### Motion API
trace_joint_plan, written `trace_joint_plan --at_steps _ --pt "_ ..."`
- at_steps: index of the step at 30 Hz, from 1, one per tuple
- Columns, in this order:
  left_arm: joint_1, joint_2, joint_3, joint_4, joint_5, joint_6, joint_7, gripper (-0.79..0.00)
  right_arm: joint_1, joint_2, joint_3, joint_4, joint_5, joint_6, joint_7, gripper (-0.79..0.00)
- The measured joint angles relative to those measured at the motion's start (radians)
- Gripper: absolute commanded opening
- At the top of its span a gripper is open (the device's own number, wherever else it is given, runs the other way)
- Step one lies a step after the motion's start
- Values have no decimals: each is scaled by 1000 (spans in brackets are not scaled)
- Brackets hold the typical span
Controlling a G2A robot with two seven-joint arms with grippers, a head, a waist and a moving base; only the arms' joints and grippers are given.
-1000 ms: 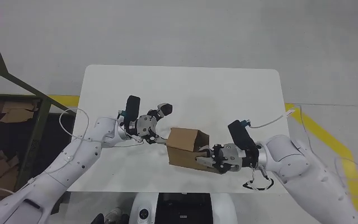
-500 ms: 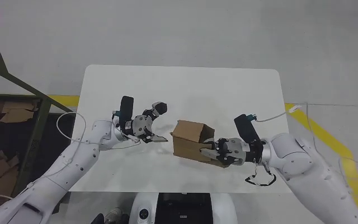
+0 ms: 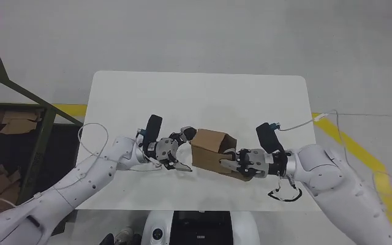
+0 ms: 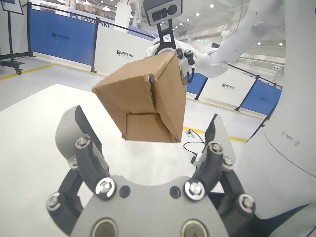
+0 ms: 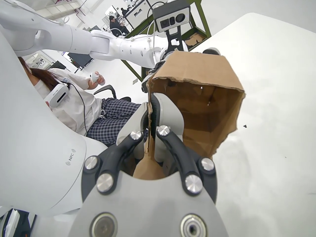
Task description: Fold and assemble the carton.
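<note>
Above the white table, the right gripper pinches one wall of the brown cardboard carton. The left gripper faces its folded end, fingers spread.

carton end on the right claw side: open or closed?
Open. The right wrist view looks straight inside the carton, and the right claw is shut on one wall edge there.

I saw my left hand spread wide, carton hung above the counter, right hand behind it
</note>
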State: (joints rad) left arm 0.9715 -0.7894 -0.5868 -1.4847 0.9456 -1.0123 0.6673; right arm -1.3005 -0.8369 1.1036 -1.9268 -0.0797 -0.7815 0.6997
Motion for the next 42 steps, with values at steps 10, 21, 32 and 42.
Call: trace_joint_plan --at_steps 10,21,32,42 --pt "-179 29 235 2 -315 0 -121 0 -18 -1 4 -31 -26 -10 -3 -785" --pt "-288 39 352 -4 -432 0 -254 0 -33 2 14 -49 -31 -15 8 -785" --pt "-347 43 417 -28 -449 0 -273 0 -37 4 26 -43 -9 -29 21 -785" --pt "-343 38 417 -41 -458 0 -285 -197 -33 1 14 -31 -13 -36 14 -785"
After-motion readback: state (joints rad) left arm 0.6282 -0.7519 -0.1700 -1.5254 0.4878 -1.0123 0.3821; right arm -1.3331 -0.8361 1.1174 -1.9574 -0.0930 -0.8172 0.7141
